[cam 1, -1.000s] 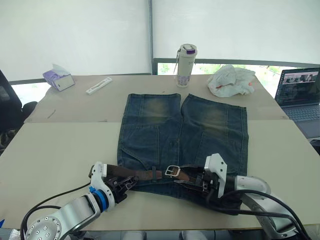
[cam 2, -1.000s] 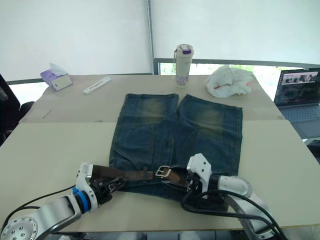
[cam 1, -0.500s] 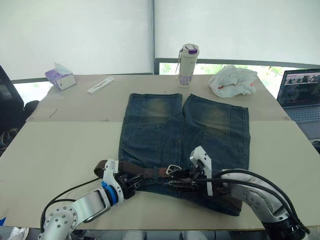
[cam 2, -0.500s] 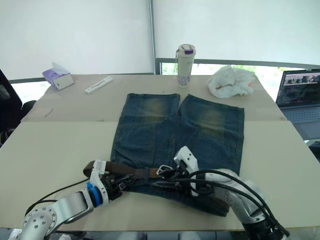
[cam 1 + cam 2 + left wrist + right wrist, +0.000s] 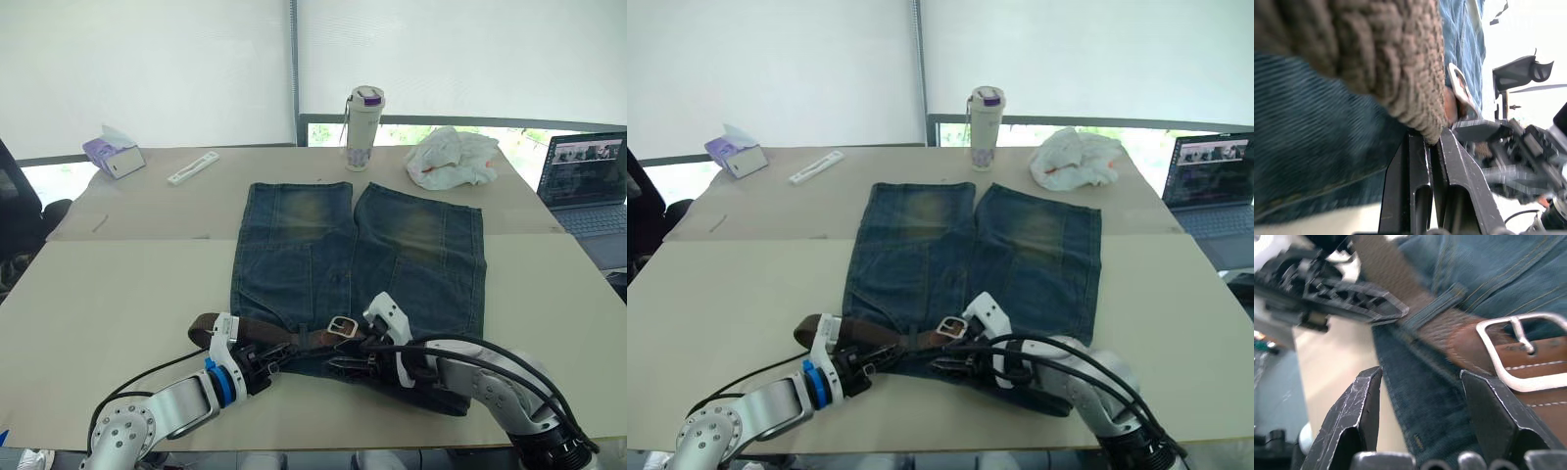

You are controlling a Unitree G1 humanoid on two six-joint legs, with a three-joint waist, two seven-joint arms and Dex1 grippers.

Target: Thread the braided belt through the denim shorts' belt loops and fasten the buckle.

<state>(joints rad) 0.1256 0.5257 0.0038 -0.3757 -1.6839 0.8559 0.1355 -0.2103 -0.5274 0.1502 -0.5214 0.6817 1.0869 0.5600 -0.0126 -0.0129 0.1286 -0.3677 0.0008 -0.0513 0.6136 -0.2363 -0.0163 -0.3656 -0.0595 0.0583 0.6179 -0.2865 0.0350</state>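
Two grippers are seen low on the denim shorts (image 5: 358,257) in the head views, where the braided belt (image 5: 265,332) lies along the waistband at the table's (image 5: 108,294) near edge, its buckle (image 5: 342,326) near the middle. Since a second ago, the right gripper (image 5: 355,357) has been brought inward, close under the buckle, and the left gripper (image 5: 263,359) has been advanced toward the shorts. In the left wrist view, the fingers (image 5: 1415,196) are nearly closed under the belt's edge; whether it is pinched cannot be told. In the right wrist view, the fingers (image 5: 1359,406) are partly open below the buckle and a belt loop (image 5: 1442,301), holding nothing.
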